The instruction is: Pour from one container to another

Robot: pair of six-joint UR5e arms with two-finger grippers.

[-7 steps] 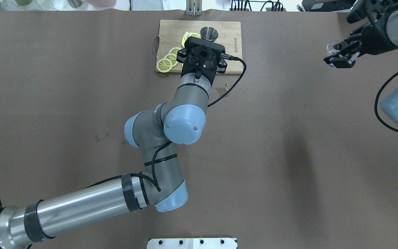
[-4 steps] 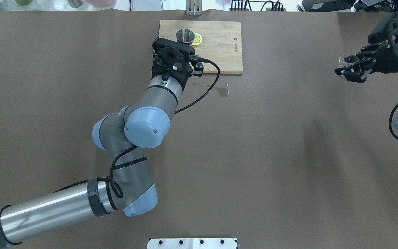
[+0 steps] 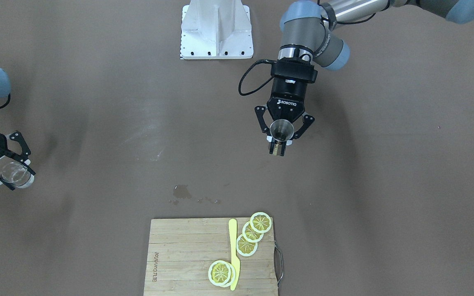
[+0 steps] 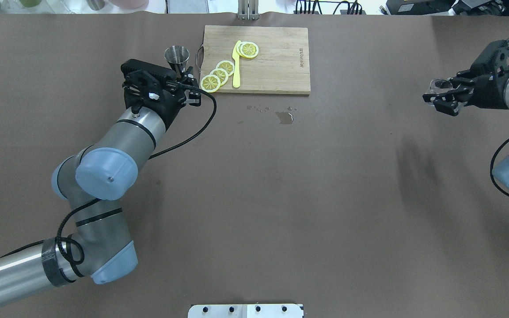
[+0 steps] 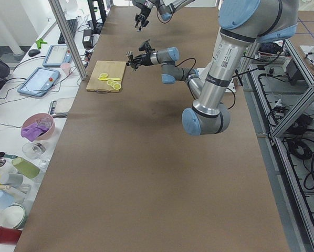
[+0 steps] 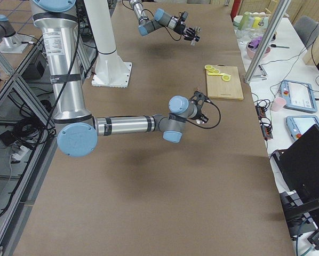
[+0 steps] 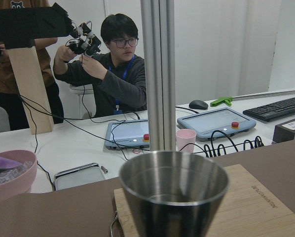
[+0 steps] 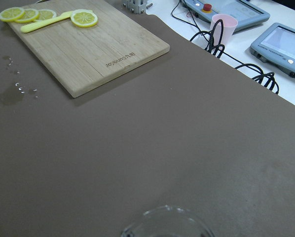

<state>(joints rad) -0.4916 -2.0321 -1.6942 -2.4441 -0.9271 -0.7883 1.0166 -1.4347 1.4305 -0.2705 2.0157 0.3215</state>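
Gripping jigger (image 3: 281, 128) at waist, left pincer (image 3: 280, 142) closed around it; right pincer (image 3: 19, 179) clamps glass (image 3: 14, 172), well apart.

Likely robotics lab, teach pendants (image 7: 130, 134), aluminium framing (image 7: 157, 74)

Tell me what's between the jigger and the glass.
The jigger and glass are both held aloft. In the overhead view the board lies on that line; front-on, only bare table.
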